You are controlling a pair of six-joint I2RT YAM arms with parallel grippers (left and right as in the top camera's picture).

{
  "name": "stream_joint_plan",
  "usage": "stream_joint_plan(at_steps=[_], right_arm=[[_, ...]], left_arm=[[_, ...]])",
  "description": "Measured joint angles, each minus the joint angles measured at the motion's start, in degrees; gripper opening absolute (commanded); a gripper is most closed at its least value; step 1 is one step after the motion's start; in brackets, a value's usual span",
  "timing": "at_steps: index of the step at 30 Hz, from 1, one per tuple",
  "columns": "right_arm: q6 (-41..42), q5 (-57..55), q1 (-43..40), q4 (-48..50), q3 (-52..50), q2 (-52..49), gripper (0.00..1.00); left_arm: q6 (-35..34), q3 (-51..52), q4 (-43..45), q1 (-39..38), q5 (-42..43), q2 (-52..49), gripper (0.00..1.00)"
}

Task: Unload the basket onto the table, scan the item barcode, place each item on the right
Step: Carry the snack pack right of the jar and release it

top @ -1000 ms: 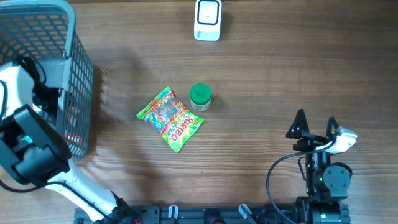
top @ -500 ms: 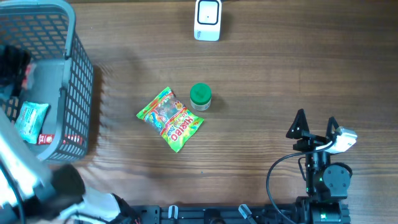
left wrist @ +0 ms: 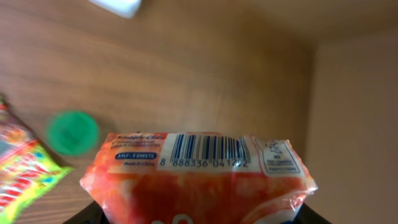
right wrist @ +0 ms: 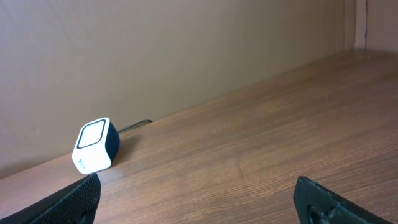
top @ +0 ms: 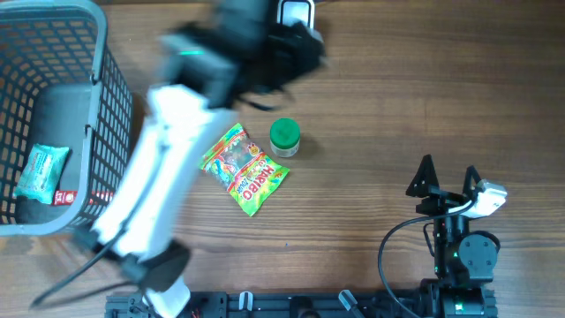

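Note:
An orange plastic-wrapped packet (left wrist: 199, 183) fills the lower left wrist view, its barcode (left wrist: 208, 149) on a white label facing the camera. My left gripper (left wrist: 199, 219) is shut on this packet, the dark jaws just showing at its lower corners. Overhead, the left arm is a blur that reaches up to the white scanner (top: 296, 11) at the table's back edge, with the gripper (top: 296, 49) just in front of it. The scanner (right wrist: 94, 146) also shows in the right wrist view. My right gripper (top: 448, 178) rests open at the front right, nothing between its fingers.
A grey mesh basket (top: 99, 53) stands at the left with a teal packet (top: 40, 172) inside. A colourful candy bag (top: 243, 170) and a green-lidded jar (top: 284, 135) lie mid-table under the left arm's span.
The left arm has swung out of the basket and across to the scanner at the back, carrying the orange packet. The right arm has not moved.

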State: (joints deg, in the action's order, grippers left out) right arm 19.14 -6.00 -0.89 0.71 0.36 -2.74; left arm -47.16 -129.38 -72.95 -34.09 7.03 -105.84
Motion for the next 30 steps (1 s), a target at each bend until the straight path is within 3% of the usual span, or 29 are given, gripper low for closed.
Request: stream_joint_plan(at_steps=[5,9,18,22,28,30], right_arm=[[0.0,0.0,0.0,0.0,0.0,0.0,1.0],[0.0,-0.02,0.0,0.02,0.0,0.0,1.0],[0.0,-0.02,0.0,0.0,0.0,0.0,1.0],[0.0,-0.02,0.0,0.0,0.0,0.0,1.0],[0.0,-0.02,-0.02,0.0,0.0,0.0,1.0],[0.0,-0.02,0.0,0.0,0.0,0.0,1.0]], left_arm=[[-3.02,0.0,0.46,-10.84,-3.15,-15.02,0.54],[-9.94,0.11,1.4,-14.38,-3.8,-25.05,0.56],[-39.78,0.26,2.73,-15.37,-4.09,-33.38,0.61],[-49.44,0.26,3.15,-15.37,-3.28,-35.43,1.0],[-55.58,0.26,2.43,-15.26,-3.26,-35.6,1.0],[-54.88,0.26,2.45,-15.26,-4.35,-35.58,0.92]])
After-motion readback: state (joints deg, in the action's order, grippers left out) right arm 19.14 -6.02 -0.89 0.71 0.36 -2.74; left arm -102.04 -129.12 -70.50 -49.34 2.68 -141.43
